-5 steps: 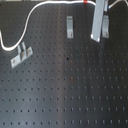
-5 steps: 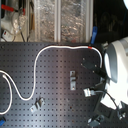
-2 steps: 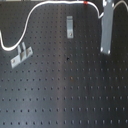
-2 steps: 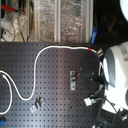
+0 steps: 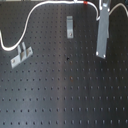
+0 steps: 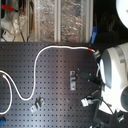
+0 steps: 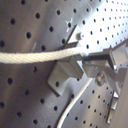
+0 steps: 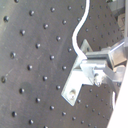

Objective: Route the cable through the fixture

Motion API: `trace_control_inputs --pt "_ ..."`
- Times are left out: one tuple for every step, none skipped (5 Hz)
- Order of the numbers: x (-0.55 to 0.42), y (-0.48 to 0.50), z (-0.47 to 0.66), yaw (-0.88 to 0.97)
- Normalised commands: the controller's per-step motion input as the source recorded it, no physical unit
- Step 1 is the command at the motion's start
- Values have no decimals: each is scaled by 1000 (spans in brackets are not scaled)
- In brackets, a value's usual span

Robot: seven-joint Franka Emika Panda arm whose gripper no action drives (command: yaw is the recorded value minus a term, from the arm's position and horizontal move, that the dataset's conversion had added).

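1. A black perforated table (image 5: pixel 65 95) carries a long white cable (image 5: pixel 35 15), three small metal clips, and one robot arm.

2. In the first exterior view, the cable runs from the 9 o'clock edge, rises in a curve and travels along the far edge toward 1 o'clock. It runs on past a short red band (image 5: pixel 86 3) just beside the hand (image 5: pixel 101 50).

3. In the second exterior view, the same cable (image 6: pixel 35 75) loops from 9 o'clock up to the red band (image 6: pixel 90 49) at about 2 o'clock, next to the bulky white arm (image 6: pixel 114 75).

4. The hand's long silver finger points down at the table. In the first wrist view, the braided cord (image 7: pixel 35 56) runs into the metal fingertips, so the hand appears clenched on the cable near its red band.

5. The upright clip (image 5: pixel 70 26) stands at about 9 o'clock from the hand, near it. The second clip (image 5: pixel 21 55) lies flat, farther off toward 8 o'clock.

6. The cable's long axis trails away from the hand toward 9 o'clock, roughly in line with the upright clip. Judged from this, the coming move turns on working the held cable at the clip beneath the hand.

7. The cable looks soft, woven and limp; the clips are dull, angular metal.
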Motion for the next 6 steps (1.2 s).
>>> trace_control_inputs --pt "-269 10 187 -146" --pt "-322 -146 230 -197" --pt "-187 47 139 -120" --pt "41 209 58 0" --pt "56 291 91 3" --pt "279 353 146 63"
